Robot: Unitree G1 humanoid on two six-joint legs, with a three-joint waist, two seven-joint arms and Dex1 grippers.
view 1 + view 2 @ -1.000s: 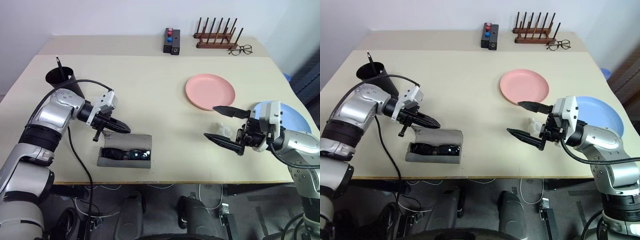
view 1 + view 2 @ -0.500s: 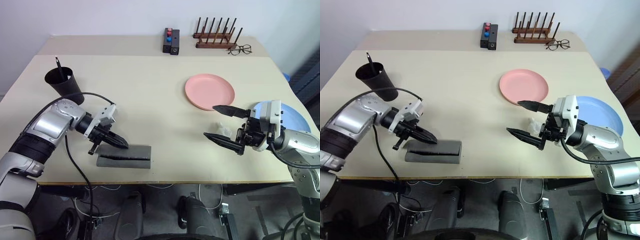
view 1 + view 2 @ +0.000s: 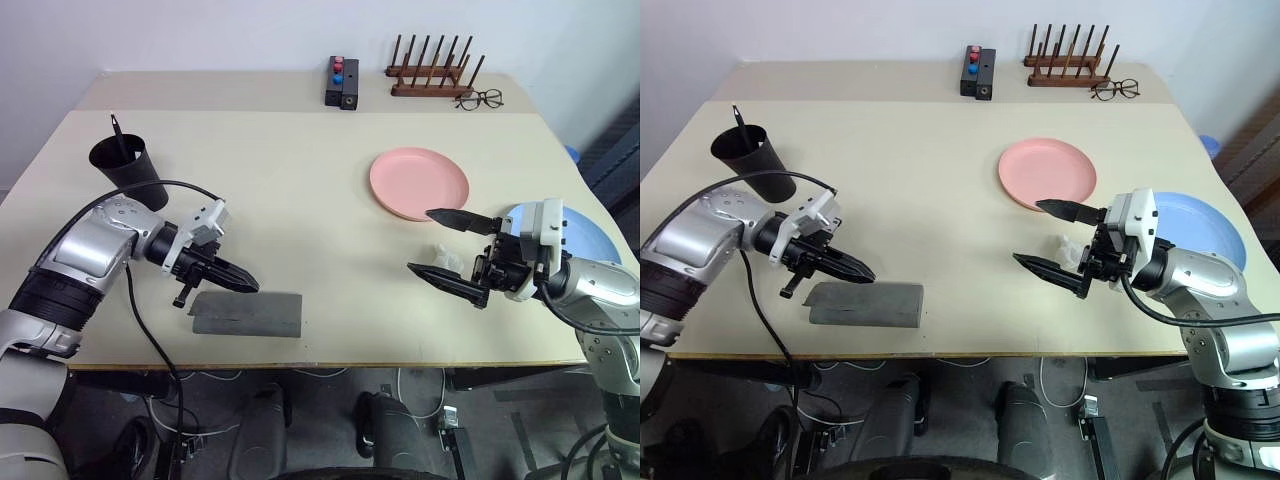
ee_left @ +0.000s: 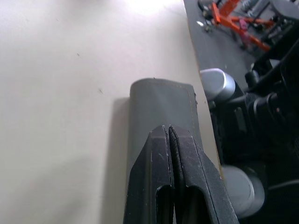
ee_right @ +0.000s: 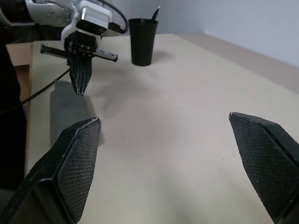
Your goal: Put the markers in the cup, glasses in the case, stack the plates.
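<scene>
The grey case lies flat near the table's front edge with its flap folded down, and the glasses are hidden. My left gripper is shut and empty, its tips just over the case's far edge. Whether it touches the case is unclear. The black cup stands at the far left with a marker sticking out of it. The pink plate and the blue plate lie apart on the right. My right gripper hangs wide open between them, holding nothing.
A small crumpled white thing lies beside my right gripper. At the back stand a wooden peg rack, thin wire-framed spectacles and a black box with red and blue buttons.
The case's flap has gone from raised, with the sunglasses showing inside, to flat and closed. My left gripper dipped onto the case and now sits at its far edge. The right arm stayed still.
</scene>
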